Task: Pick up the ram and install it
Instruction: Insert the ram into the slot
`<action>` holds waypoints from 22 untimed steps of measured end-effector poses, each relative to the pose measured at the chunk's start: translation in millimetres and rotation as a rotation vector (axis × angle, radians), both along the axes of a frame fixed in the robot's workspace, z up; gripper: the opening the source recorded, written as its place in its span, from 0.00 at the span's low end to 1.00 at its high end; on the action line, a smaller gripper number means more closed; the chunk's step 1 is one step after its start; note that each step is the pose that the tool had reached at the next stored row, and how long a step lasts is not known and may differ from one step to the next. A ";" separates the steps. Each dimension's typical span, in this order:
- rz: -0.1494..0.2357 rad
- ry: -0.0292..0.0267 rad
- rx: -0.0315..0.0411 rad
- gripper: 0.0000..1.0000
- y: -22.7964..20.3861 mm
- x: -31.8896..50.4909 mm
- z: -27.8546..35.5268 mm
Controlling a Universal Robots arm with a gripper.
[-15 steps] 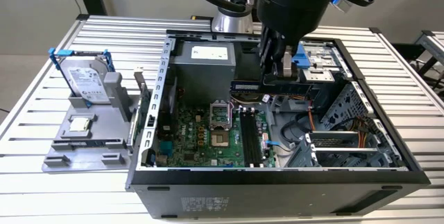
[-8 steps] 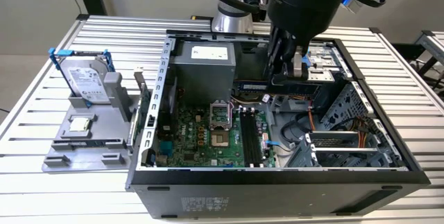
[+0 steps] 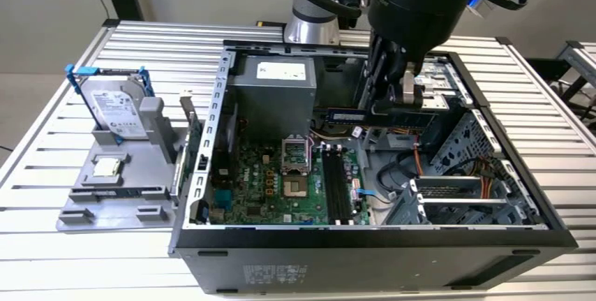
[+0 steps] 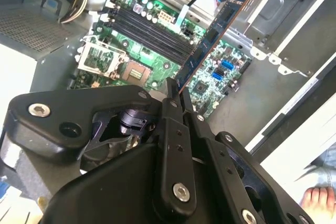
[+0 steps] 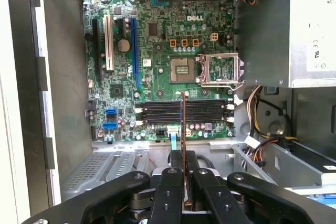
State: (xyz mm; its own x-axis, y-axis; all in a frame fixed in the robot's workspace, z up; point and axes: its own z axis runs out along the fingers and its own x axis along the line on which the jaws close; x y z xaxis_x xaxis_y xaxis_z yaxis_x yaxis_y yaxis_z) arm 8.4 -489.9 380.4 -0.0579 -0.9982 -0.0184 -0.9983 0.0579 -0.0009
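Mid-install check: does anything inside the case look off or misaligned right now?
The ram, clamped in the gripper above the motherboard, looks turned crosswise to the black slots rather than along them. Nothing looks damaged.

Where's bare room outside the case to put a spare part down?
Bare table slats: nearer the camera than the grey fixture, and beyond the hard drive, both at the exterior view's left. Inside the case is crowded; the ram hangs there.
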 end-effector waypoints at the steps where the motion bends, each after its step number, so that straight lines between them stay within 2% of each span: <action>1: 0.000 0.0000 0.0000 0.00 0.0 0.0 0.0; 4: 0.000 0.0000 0.0001 0.00 0.5 0.1 0.0; 5: 0.000 0.0000 0.0000 0.00 2.0 0.1 0.0; 7: 0.000 0.0000 0.0000 0.00 6.7 0.1 -0.1; 14: 0.000 0.0000 -0.0001 0.00 27.4 0.1 -0.5; 22: 0.000 0.0000 0.0001 0.00 44.2 0.1 -1.4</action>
